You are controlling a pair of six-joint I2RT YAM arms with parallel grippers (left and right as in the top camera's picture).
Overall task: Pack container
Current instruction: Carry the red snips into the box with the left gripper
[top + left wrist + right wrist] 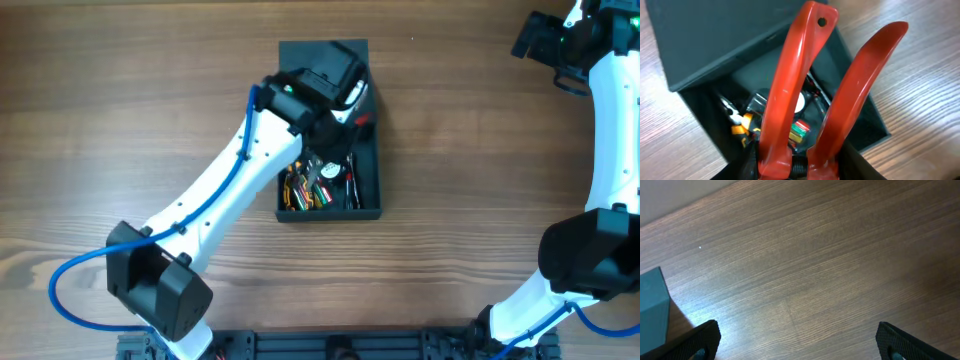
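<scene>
The container (368, 196) is a dark box standing open at the table's middle, with its flap lid (300, 52) at the far end. Small hand tools with yellow, green and red parts (312, 188) lie inside. My left gripper (338, 98) hangs over the box's far half, shut on a red-handled tool (805, 95). In the left wrist view the two red handles rise from my jaws (800, 167) above the open container (875, 132). My right gripper (797, 340) is open and empty at the far right of the table, over bare wood.
A corner of the teal container (652, 310) shows at the left edge of the right wrist view. The right arm (600, 140) runs along the table's right side. A dark rail (330, 345) lines the front edge.
</scene>
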